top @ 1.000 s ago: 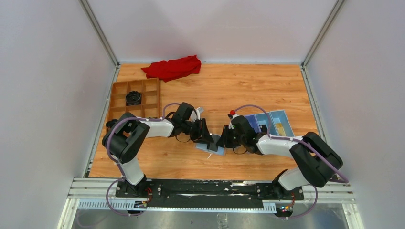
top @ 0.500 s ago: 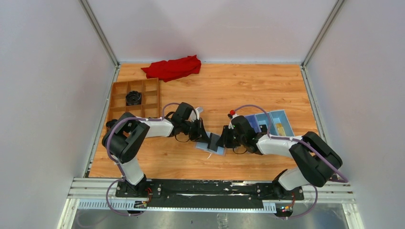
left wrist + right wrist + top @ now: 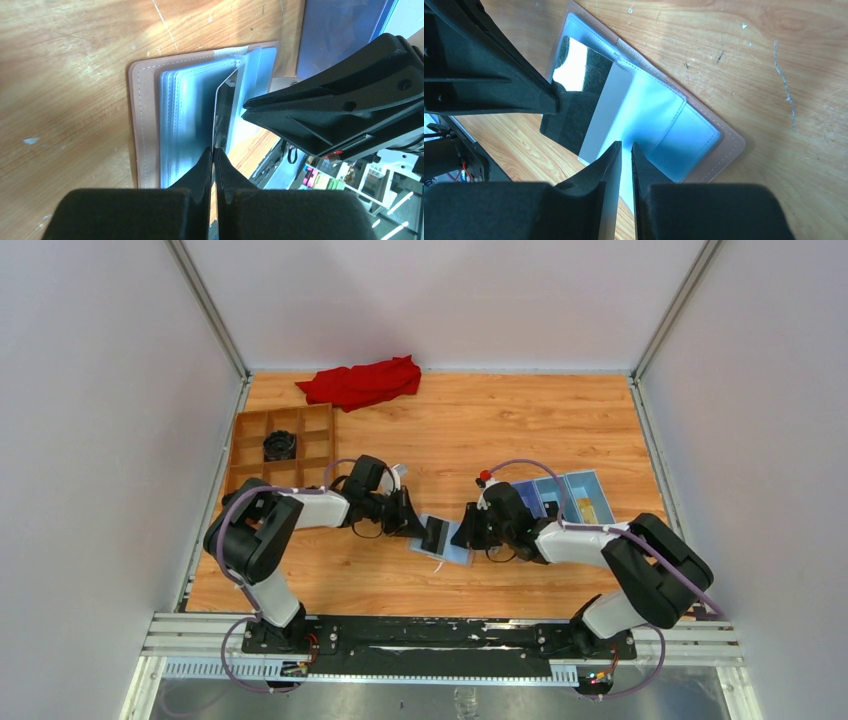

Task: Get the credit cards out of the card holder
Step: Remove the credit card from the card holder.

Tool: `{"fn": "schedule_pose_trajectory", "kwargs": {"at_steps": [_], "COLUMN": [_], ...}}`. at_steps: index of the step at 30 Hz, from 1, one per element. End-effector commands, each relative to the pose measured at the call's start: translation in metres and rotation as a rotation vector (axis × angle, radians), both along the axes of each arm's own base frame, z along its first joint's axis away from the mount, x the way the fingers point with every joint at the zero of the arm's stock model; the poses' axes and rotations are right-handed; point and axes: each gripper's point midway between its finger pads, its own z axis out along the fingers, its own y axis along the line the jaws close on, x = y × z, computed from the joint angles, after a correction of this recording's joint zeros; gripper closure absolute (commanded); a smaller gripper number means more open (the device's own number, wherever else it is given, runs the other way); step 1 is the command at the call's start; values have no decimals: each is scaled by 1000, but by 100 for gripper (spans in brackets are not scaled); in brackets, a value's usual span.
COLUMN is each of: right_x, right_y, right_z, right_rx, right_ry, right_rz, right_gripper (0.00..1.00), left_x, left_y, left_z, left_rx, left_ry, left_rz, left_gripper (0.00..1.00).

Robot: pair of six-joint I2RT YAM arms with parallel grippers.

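Observation:
The card holder [image 3: 452, 545] lies open on the wood between both arms, tan-pink rim [image 3: 137, 115] [image 3: 729, 150] around pale blue sleeves [image 3: 185, 115] [image 3: 659, 120]. A black credit card [image 3: 435, 533] [image 3: 574, 120] sticks out of its left side, seen edge-on in the left wrist view [image 3: 225, 110]. My left gripper [image 3: 412, 523] [image 3: 214, 151] is shut on that card's near edge. My right gripper [image 3: 465, 533] [image 3: 625, 146] stands over the holder's right half, jaws nearly together with a pale blue leaf of the holder between them. Other cards are hidden in the sleeves.
A brown compartment tray [image 3: 245, 455] with a black round object [image 3: 281, 446] stands at the left. A red cloth [image 3: 362, 382] lies at the back. Blue open boxes [image 3: 565, 498] sit just right of the right gripper. Grey walls close in both sides.
My left gripper has closed on the black card and drawn back to the left, sliding the card out of the holder. The right gripper has barely moved.

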Motion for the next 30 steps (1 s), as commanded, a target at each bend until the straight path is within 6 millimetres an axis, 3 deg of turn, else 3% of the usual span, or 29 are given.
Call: {"fn": "schedule_pose_trajectory", "kwargs": {"at_steps": [1, 5, 9, 14, 21, 27, 30], "right_x": [-18, -18, -15, -15, -14, -14, -15], "right_y": [-18, -17, -16, -13, -7, -5, -3], "right_z": [-30, -21, 7, 47, 94, 117, 124], "right_rx": [-102, -102, -60, 24, 211, 459, 538], "right_ry": [76, 57, -21, -124, -181, -133, -128], "right_rz": [-1, 18, 35, 59, 63, 59, 91], "right_gripper": [83, 84, 83, 65, 40, 33, 31], "left_x": [0, -2, -4, -4, -7, -7, -7], "left_y": [14, 31, 37, 30, 11, -1, -3], "left_z": [0, 1, 18, 42, 91, 143, 158], "left_rx": [32, 161, 193, 134, -47, -210, -254], "left_ry": [-20, -23, -56, -74, -100, -181, -205], "left_rz": [4, -27, -70, -73, -72, -66, -56], "left_gripper": [100, 100, 100, 100, 100, 100, 100]}}
